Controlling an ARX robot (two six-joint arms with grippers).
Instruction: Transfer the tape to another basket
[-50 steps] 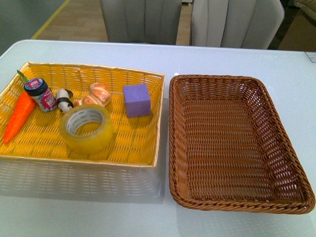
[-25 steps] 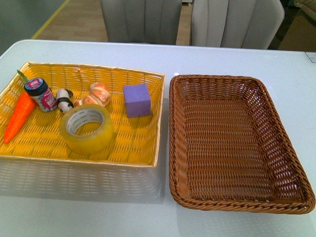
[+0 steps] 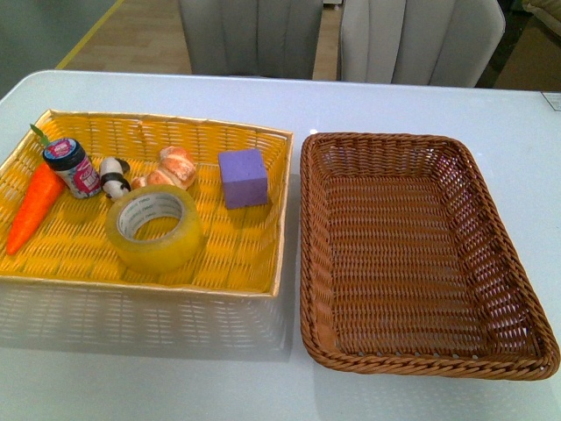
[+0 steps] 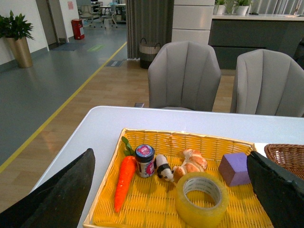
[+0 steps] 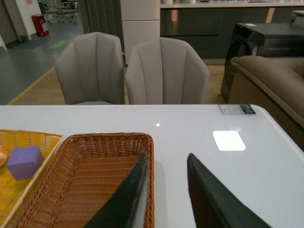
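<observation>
The tape [image 3: 154, 227], a wide yellowish translucent roll with a white core, lies flat near the front of the yellow basket [image 3: 223, 287]; the left wrist view shows the tape [image 4: 201, 199] too. The brown wicker basket [image 3: 308, 230] stands empty to the right, and its corner [image 4: 286, 156] shows in the left wrist view. Neither arm appears in the front view. My left gripper [image 4: 172, 190] is open, hanging back above the table with nothing between its wide-spread fingers. My right gripper [image 5: 166, 164] is partly open and empty, over the brown basket's right rim [image 5: 149, 180].
In the yellow basket with the tape lie a carrot [image 3: 35, 204], a small jar [image 3: 73, 167], a panda figure [image 3: 113, 178], a bread roll [image 3: 173, 167] and a purple block [image 3: 243, 177]. Two grey chairs [image 3: 342, 39] stand behind the white table [image 3: 158, 368].
</observation>
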